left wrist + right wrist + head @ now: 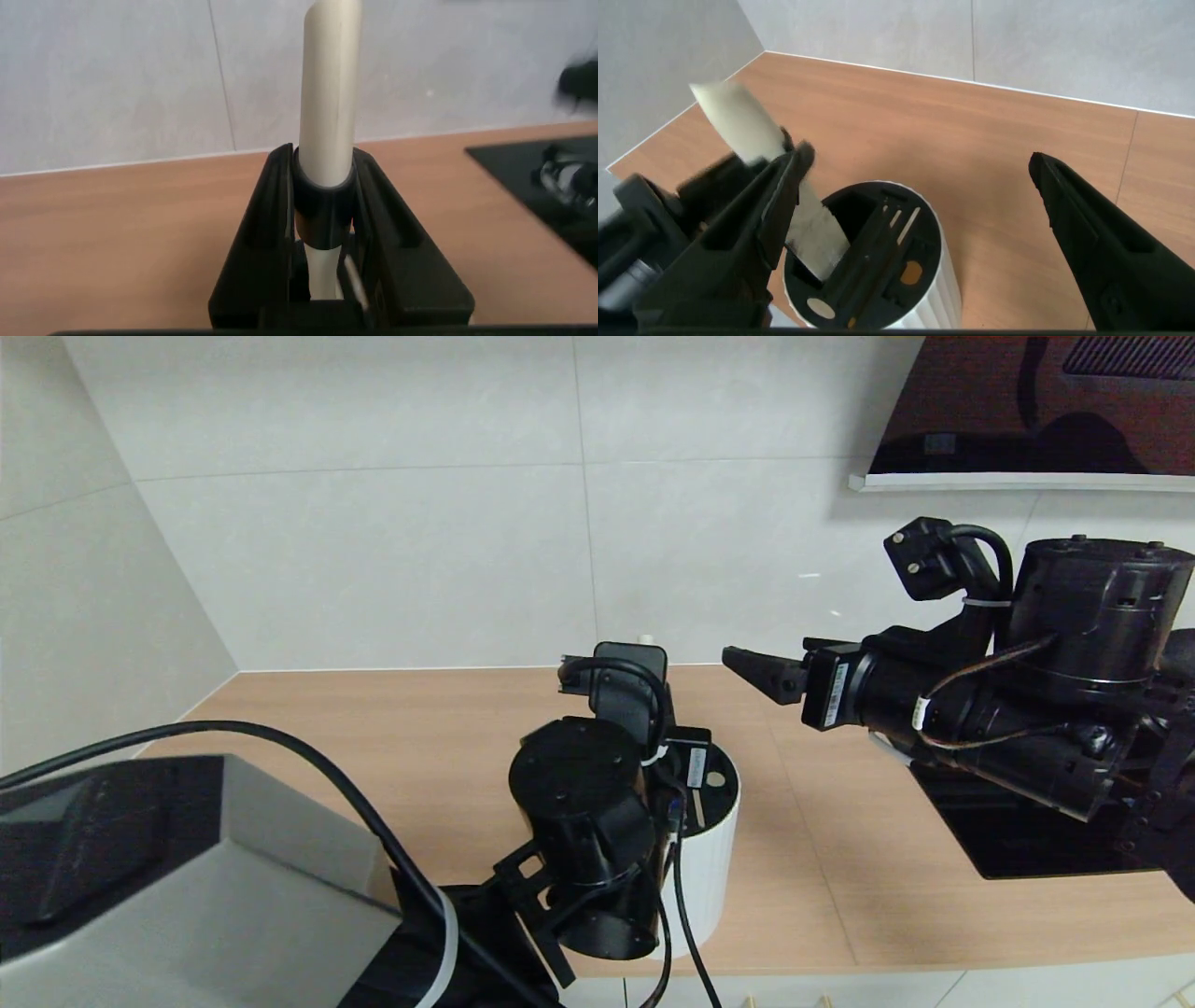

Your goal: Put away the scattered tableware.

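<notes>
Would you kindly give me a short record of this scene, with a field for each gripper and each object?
left gripper: shut on the knife's cream handle
knife: tilted, blade reaching down into the holder
holder: white cylinder with a black slotted insert, standing on the counter
right gripper: open, empty, above the counter beside the holder
counter: light wood
cooktop: black, on the holder's right

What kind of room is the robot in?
Probably a kitchen: a flat black glass cooktop set into the light wooden counter, a dark extractor hood above it, and a white cylindrical cutlery holder on the counter.
</notes>
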You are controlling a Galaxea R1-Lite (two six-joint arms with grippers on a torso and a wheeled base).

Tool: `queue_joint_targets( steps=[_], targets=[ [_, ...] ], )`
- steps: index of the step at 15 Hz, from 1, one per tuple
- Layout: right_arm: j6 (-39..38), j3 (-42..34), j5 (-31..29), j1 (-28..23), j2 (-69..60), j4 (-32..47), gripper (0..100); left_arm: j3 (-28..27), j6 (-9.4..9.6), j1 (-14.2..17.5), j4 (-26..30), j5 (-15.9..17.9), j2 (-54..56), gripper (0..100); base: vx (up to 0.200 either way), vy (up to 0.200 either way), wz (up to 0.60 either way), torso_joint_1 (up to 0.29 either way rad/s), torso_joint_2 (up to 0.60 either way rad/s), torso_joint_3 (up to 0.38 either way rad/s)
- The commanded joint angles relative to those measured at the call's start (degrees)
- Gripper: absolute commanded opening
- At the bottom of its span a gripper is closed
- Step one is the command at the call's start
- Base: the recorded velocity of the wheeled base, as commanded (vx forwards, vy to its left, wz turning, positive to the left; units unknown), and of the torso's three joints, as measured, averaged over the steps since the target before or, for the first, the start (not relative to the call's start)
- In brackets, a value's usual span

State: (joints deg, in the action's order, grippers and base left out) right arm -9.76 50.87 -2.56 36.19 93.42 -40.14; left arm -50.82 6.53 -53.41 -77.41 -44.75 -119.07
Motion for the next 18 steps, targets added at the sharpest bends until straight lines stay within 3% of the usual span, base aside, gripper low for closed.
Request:
queue_joint_targets(
  steps=[1, 14, 15, 18],
  targets=[
    [0.0, 0.0, -0.1, 0.0, 0.1, 0.0, 100, 1.0, -0.03, 0.0, 0.0, -0.1, -0.8, 0, 0.000, 0.000, 0.00, 0.000, 0.00, 0.000],
    [0.0, 0.0, -0.1, 0.3, 0.1, 0.0, 100, 2.2, 0.06, -0.2, -1.5, 0.0, -3.0, 0, 0.000, 0.000, 0.00, 0.000, 0.00, 0.000],
    [0.0, 0.0, -0.2, 0.3, 0.2, 0.0, 100, 2.2, 0.06, -0.2, -1.5, 0.0, -3.1, 100, 0.000, 0.000, 0.00, 0.000, 0.00, 0.000],
    [0.0, 0.0, -0.1, 0.3, 0.2, 0.0, 100, 2.2, 0.15, -0.2, -1.5, 0.0, -2.8, 100, 0.000, 0.000, 0.00, 0.000, 0.00, 0.000]
  ],
)
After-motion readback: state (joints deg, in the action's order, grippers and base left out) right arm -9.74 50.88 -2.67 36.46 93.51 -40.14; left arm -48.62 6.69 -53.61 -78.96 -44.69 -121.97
